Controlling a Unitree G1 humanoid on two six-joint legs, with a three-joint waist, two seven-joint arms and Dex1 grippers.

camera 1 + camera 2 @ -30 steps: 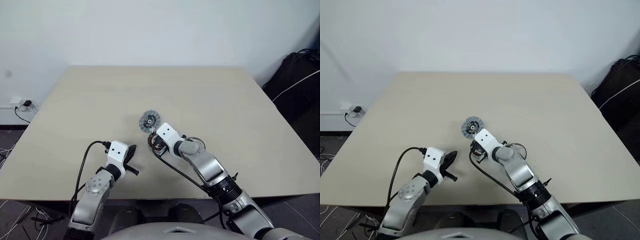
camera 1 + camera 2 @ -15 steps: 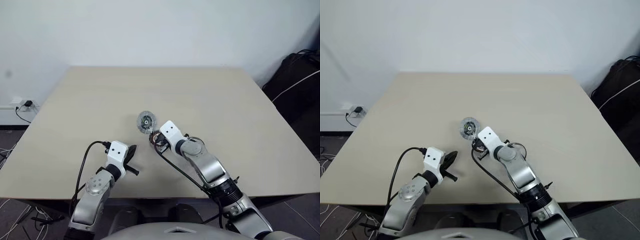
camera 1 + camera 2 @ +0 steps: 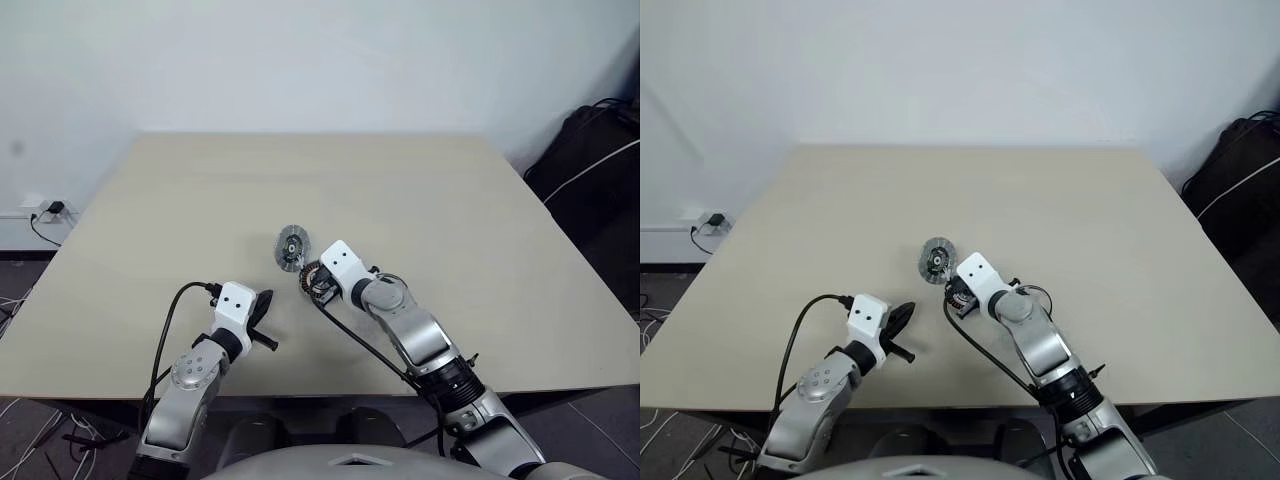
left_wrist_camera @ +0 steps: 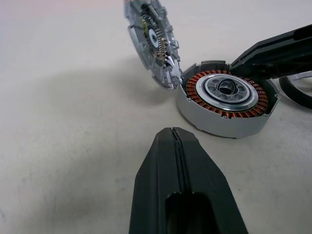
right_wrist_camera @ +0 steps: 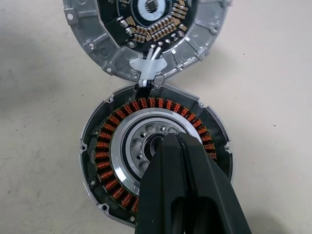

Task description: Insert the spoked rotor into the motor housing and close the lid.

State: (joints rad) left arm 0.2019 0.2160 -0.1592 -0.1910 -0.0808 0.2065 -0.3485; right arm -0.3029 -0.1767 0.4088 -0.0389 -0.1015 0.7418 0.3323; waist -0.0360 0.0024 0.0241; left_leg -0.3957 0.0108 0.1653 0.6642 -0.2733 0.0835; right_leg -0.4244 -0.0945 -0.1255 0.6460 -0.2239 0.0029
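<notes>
Right claw [image 5: 187, 195], pinched tight, angled down over motor housing [image 5: 105, 161]

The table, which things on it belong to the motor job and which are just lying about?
Part of the job:
- motor housing, copper windings showing, rotor seated inside
- lid, hinged open, standing tilted at the housing's edge
- right gripper, shut, over the rotor

Lying about:
- black bag beside the table
- wall socket

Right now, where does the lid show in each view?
Left eye view: lid at table centre, just beyond the right gripper.
Right eye view: same spot.
Left wrist view: tilted up, hinged to the motor housing.
Right wrist view: above the housing.
Shared landmark: the housing's copper windings.
</notes>
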